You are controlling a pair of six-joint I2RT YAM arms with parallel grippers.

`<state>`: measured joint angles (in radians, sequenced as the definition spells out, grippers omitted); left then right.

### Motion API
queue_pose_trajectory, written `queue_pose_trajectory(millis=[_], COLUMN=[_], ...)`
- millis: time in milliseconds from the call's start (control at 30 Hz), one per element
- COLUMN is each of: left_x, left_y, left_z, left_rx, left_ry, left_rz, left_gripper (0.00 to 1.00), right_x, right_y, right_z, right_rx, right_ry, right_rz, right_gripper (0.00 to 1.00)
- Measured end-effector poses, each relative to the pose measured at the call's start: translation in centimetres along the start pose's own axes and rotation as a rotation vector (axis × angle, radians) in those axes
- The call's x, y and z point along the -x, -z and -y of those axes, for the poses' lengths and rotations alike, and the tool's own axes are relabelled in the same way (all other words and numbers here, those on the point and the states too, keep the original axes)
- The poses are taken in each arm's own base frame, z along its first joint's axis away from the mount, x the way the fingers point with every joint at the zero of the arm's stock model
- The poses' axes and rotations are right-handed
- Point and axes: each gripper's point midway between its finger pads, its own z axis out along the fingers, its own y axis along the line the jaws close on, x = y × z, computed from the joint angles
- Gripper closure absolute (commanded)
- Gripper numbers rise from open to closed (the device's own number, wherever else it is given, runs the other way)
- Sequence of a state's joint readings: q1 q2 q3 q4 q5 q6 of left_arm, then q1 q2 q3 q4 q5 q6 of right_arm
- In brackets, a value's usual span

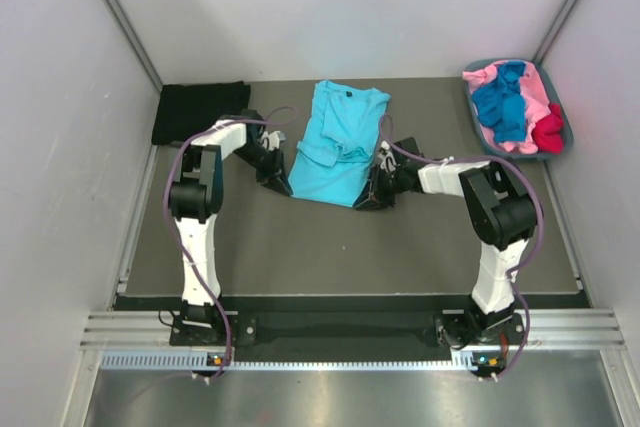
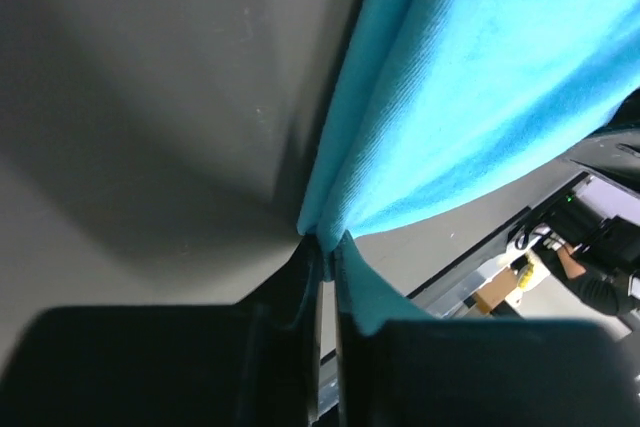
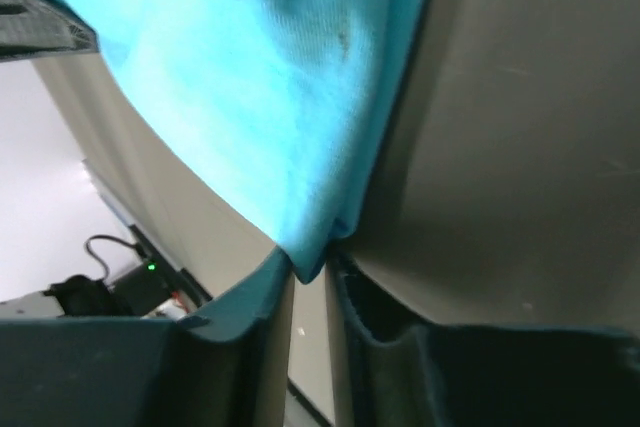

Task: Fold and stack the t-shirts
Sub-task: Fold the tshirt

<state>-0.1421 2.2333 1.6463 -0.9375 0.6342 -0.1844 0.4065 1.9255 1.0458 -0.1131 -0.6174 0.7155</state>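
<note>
- Your left jaws are pinching the near left corner of the turquoise t-shirt (image 1: 340, 142). In the left wrist view the cloth is nipped tight between them.
- Your right jaws are pinching the near right corner of the same shirt, with the cloth gathered to a point between them.
- That shirt lies mid-surface (image 1: 350, 247), collar towards the far side and sleeves tucked inward.
- The black t-shirt (image 1: 200, 112) lies flat at the far left.
- The pink t-shirt (image 1: 535, 87), royal blue t-shirt (image 1: 500, 107) and red t-shirt (image 1: 548, 132) are heaped in the tub (image 1: 569, 130) at the far right.
</note>
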Motion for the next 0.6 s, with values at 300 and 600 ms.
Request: queue_pose_trajectory(millis=[300,600], left_x=[-0.2,-3.6], left_y=[-0.2,1.7], left_z=[0.4,4.6], left_rx=[-0.001,-0.015], left_ry=[-0.012,-0.148], left_rz=[-0.003,0.031], left_gripper=[1.00,1.00], right_x=[-0.4,0.4], right_y=[0.5,5.2], right_z=[1.1,-0.8], right_rx=[-0.006,0.021], right_ry=[-0.001,0.090], right_rz=[0.006,0.040], right_gripper=[1.00,1.00])
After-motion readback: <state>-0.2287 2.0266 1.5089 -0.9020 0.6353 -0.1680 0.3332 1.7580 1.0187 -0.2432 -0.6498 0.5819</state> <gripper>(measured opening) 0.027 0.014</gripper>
